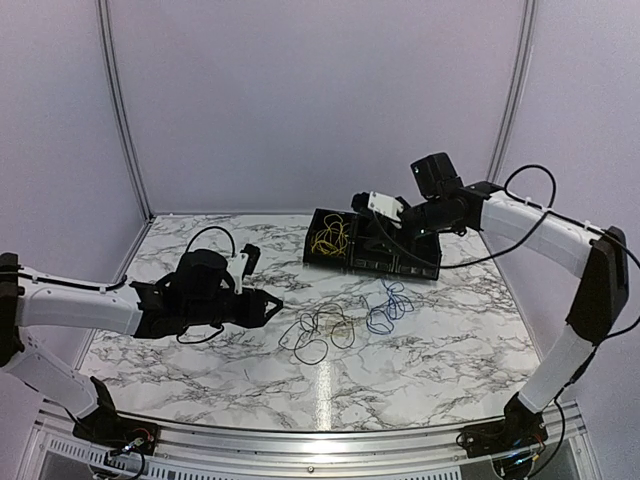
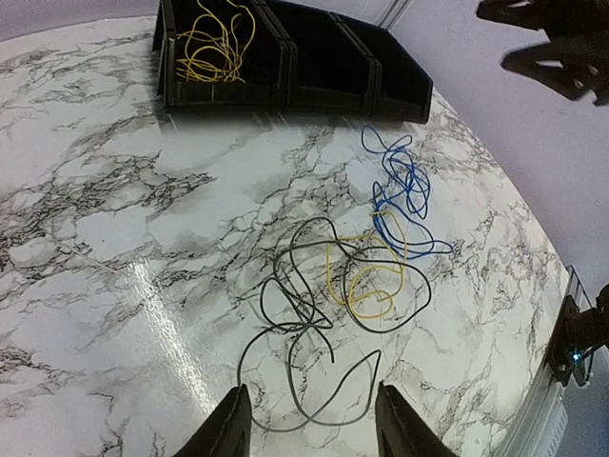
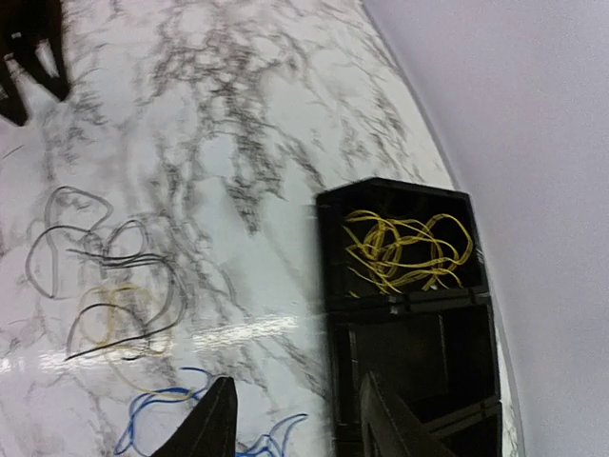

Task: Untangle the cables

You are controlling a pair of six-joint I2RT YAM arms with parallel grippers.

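A black cable [image 1: 312, 340] [image 2: 304, 314] [image 3: 57, 249] lies in loose loops mid-table, tangled with a yellow cable [image 2: 366, 281] [image 3: 109, 319]. A blue cable [image 1: 388, 305] [image 2: 404, 186] [image 3: 157, 405] lies just right of them and touches the yellow loop. More yellow cable [image 1: 328, 238] [image 2: 214, 43] [image 3: 404, 249] rests in the bin's left compartment. My left gripper [image 1: 272, 306] [image 2: 312, 392] hovers open and empty just left of the black loops. Above the bin's front edge my right gripper [image 1: 374, 232] [image 3: 295, 381] is open, with nothing between its fingers.
A black three-compartment bin [image 1: 420, 268] [image 2: 285, 100] [image 3: 328, 286] stands at the back of the marble table; its middle and right compartments look empty. Purple walls close in the back and sides. A metal rail [image 1: 320, 440] runs along the near edge.
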